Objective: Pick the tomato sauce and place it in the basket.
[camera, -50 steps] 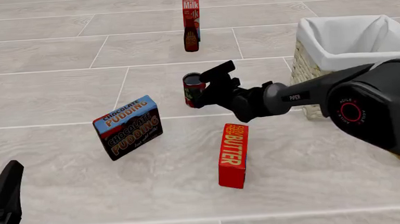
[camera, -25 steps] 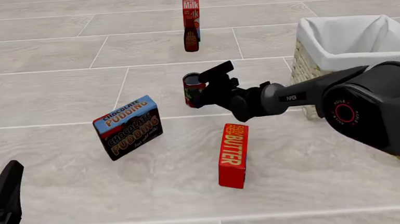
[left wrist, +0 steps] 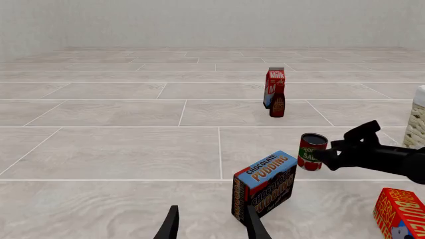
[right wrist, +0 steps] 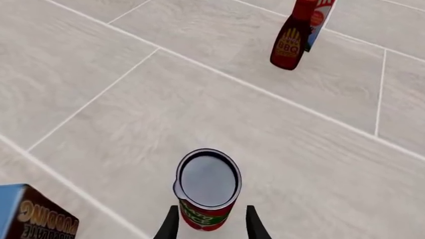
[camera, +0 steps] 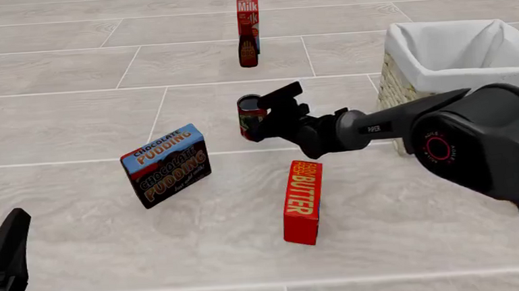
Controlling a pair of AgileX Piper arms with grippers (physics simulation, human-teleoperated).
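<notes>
I work in a bare simulated test space, not a real room. The surface (camera: 77,123) under me is pale stone-look tile with thin grout lines, running far to a plain grey wall (left wrist: 199,22). Grocery packs stand loose on it: a pudding box (camera: 165,165), a butter box (camera: 303,202), a milk carton (camera: 248,11). Everything looks rendered, flat-lit.

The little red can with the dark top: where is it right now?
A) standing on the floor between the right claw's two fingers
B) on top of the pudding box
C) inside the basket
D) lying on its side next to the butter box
A: the right wrist view shows the tomato sauce upright with a finger of the right claw on each side, and the front view shows it well outside the basket.
</notes>
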